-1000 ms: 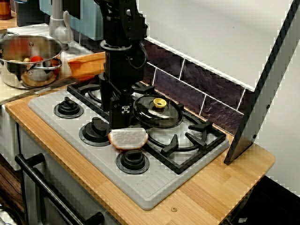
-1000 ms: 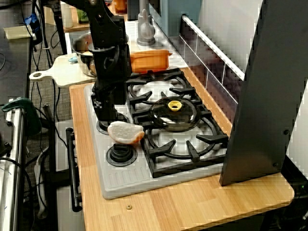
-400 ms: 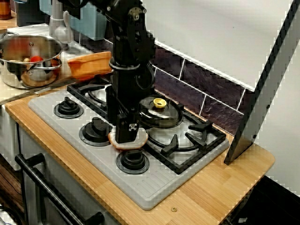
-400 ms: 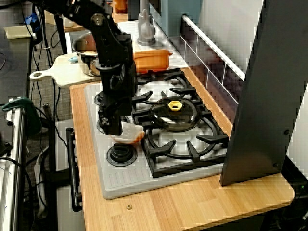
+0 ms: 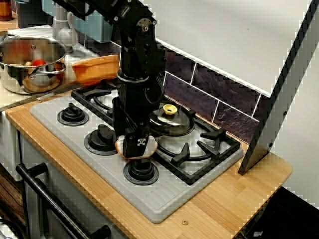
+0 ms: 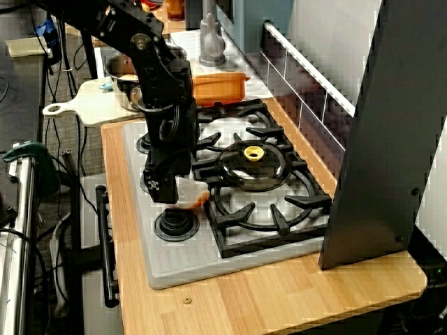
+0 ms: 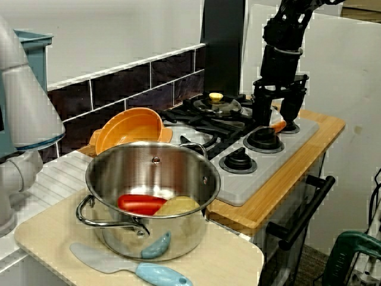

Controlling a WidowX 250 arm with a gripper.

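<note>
Even, bright indoor light, soft shadows, sharp focus (small glints on the steel pot (image 7: 184,229)).

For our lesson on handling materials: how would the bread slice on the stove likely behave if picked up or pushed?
The bread slice lies flat and thin, so it probably won't roll or tip, and may slide on the smooth grey stove top. It looks small beside the claw, so likely light. Its crisp outline suggests a stiff toy, though that's uncertain.

Glass lid (image 5: 169,120) on grate (image 5: 209,144); steel pot (image 7: 184,227) w/ veg, orange bowl (image 7: 128,128) behind.
</note>
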